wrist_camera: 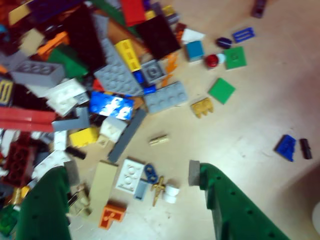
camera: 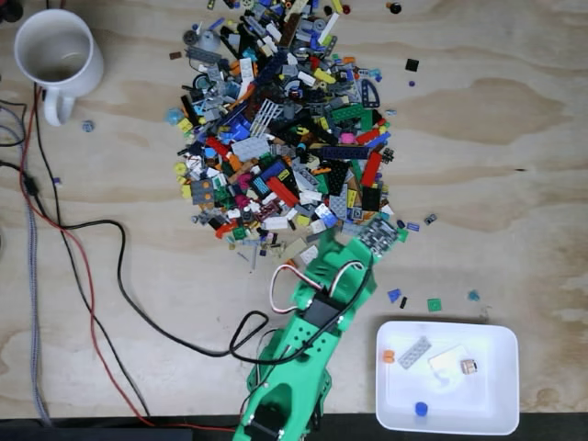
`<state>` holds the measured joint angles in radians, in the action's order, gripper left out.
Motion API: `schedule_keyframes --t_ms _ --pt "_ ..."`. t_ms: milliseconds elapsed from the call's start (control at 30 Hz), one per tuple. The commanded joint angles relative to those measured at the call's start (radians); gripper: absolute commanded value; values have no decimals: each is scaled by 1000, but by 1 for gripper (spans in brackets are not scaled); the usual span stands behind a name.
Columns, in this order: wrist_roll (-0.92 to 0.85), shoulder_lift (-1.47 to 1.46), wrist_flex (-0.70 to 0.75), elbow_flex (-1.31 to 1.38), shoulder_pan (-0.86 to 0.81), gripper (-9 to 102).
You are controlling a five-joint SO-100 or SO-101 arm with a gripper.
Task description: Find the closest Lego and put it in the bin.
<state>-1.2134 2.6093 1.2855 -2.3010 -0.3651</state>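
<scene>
Jaws spread apart, holding nothing | my gripper (wrist_camera: 131,192) over the near edge of the brick pile (camera: 280,129) | grey Lego plate (camera: 414,352) lying in the white bin (camera: 501,413) at the plywood table's (camera: 514,138) near-right corner

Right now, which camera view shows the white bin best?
The fixed view: the whole bin lies at lower right, with the grey Lego plate and small pieces inside. The wrist view gives at most a pale sliver at its lower right edge, too little to identify.
</scene>
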Motion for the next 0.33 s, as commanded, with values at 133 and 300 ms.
schedule_keyframes --t_ms 133,300 --pt "117 2 52 51 364 29" --pt "121 -17 69 57 376 29"
